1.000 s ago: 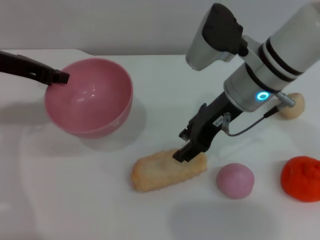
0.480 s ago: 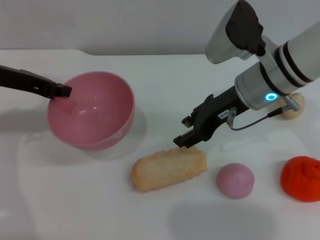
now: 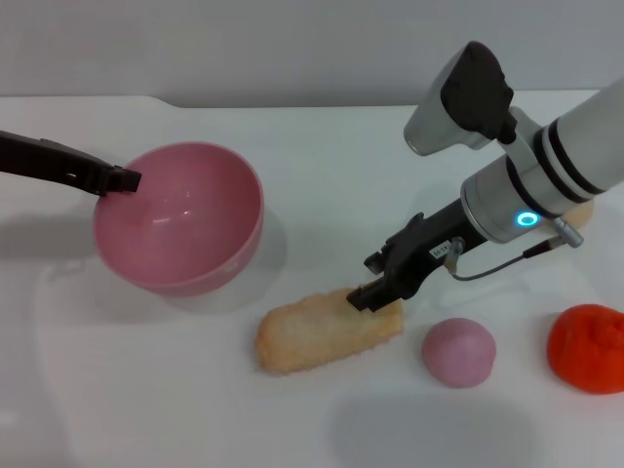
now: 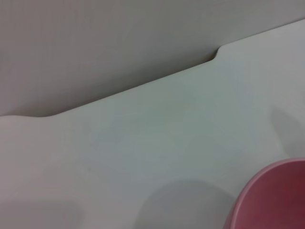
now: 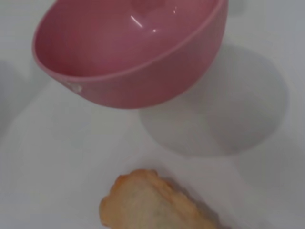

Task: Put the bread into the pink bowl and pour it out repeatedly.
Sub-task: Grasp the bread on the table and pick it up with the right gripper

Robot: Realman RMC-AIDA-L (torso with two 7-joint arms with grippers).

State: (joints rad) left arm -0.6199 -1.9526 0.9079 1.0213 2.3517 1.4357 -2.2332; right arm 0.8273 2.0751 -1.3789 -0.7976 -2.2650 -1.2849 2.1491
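The bread lies flat on the white surface, near and right of the pink bowl, its plain tan side up. At far left the left tool grips the bowl's left rim, holding the bowl tipped. The right tool is down on the loaf's right end; it is part open. Farther right sit a pinkish-purple ball and an orange toy.

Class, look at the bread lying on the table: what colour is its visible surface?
Plain tan with slightly orange edges; the bread shows best in the head view.
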